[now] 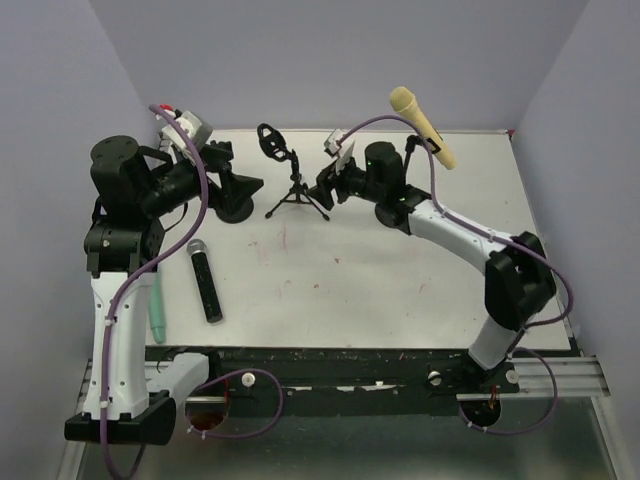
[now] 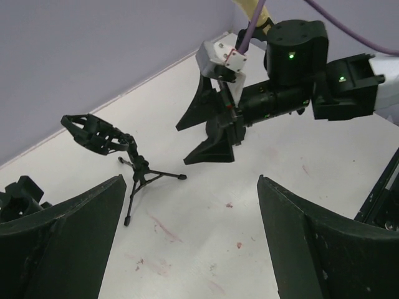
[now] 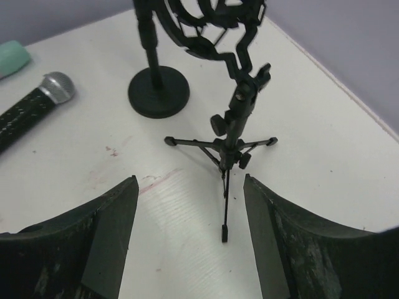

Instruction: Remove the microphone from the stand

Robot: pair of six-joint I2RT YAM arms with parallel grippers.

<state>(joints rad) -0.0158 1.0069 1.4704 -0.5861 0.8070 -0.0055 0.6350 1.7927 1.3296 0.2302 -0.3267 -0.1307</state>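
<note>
A black tripod stand (image 1: pixel 294 192) with an empty shock-mount ring on top stands at the back middle of the table; it also shows in the left wrist view (image 2: pixel 134 171) and the right wrist view (image 3: pixel 234 134). A black microphone with a silver head (image 1: pixel 205 281) lies flat on the table at the left, also seen in the right wrist view (image 3: pixel 37 103). My left gripper (image 1: pixel 238 170) is open and empty, left of the tripod. My right gripper (image 1: pixel 322 188) is open and empty, just right of the tripod.
A round-based black stand (image 3: pixel 159 93) stands left of the tripod, by my left gripper. A yellow microphone (image 1: pixel 422 127) sits raised at the back right behind my right arm; I cannot tell what holds it. A teal object (image 1: pixel 157 311) lies at the left edge.
</note>
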